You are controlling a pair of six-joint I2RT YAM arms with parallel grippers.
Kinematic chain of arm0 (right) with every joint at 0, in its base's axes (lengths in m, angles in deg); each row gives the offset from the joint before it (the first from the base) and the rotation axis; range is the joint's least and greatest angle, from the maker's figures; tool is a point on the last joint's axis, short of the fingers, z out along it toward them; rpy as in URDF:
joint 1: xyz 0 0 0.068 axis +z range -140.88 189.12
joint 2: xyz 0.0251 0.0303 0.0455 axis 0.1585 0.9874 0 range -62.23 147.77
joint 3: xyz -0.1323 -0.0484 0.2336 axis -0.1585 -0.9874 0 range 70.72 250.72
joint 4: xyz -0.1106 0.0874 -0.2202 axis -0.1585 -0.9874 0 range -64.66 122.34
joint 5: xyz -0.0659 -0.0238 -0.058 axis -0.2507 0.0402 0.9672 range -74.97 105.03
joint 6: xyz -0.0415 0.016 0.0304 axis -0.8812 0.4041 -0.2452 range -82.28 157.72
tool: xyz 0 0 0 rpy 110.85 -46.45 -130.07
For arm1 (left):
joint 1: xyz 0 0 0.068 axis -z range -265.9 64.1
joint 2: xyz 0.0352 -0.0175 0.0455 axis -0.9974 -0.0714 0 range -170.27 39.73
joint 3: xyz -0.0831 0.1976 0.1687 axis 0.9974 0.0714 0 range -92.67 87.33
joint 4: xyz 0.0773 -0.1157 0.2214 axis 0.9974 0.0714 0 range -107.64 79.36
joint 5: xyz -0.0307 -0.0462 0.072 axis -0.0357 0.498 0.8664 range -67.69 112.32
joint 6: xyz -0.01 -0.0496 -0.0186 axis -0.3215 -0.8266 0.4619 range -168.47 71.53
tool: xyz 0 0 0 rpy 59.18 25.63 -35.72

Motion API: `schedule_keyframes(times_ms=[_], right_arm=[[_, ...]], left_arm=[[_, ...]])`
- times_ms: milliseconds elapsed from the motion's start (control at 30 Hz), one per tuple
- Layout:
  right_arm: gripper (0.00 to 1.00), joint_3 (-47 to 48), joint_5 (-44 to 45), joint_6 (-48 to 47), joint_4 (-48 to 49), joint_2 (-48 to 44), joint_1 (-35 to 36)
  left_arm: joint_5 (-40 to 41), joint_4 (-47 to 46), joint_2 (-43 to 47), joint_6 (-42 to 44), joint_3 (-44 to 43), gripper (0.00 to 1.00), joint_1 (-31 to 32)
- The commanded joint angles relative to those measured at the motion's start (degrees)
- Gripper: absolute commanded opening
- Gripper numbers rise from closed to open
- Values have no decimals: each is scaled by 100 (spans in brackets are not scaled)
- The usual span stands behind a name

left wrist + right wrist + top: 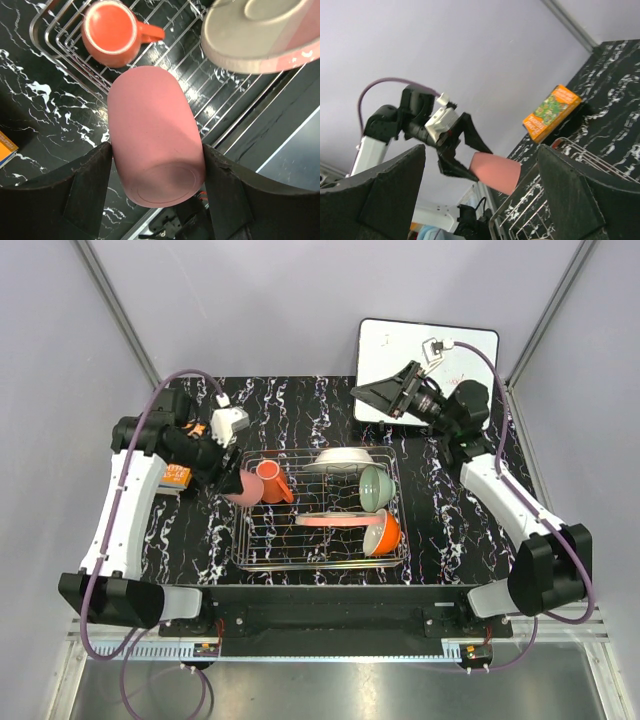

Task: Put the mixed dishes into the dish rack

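Over the left rim of the dish rack [320, 562], the small pink cup [155, 135] lies tilted, pinched between the fingers of the left end effector [156, 151], just beside the orange-red mug [110, 34] inside the rack. Well apart, the right end effector [481, 150] hovers spread wide and empty near the whiteboard [470, 350] at the far right of the worktop [190, 540].
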Motion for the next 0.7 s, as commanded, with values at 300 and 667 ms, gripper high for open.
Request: schedule_keyframes(times_ms=[300,667], right_arm=[[100,-614,1797,-1212,-1861,-515,25],[100,-1001,2386,-1696,-2345,-1122,17]], left_arm=[[1353,-628,172,-301,1462,0,1563],[1582,-1377,-574,-574,1664,0,1889]])
